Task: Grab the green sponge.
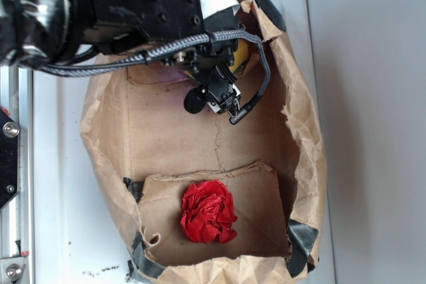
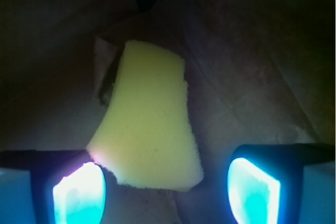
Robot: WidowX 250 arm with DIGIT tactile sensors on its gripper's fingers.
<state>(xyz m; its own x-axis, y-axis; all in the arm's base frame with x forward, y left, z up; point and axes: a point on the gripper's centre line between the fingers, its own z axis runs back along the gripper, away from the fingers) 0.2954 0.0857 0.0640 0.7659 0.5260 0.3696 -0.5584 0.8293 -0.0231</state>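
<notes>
Gripper [image 2: 165, 192] poised over the green sponge [image 2: 149, 129].
Jaws wide, straddling the sponge's 6 o'clock edge for closure; red paper ball [image 1: 208, 211] lies well apart.

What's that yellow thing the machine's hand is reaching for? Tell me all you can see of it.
It is the green sponge, soft-looking yellow foam with ragged, torn-looking edges; a thin dark layer shows along its left edge. It lies on the floor of the brown paper bag, near the far end from the red paper ball. The hand hovers open over it; one finger looks close to the sponge's lower corner, contact unclear. From outside, the arm hides most of it.
</notes>
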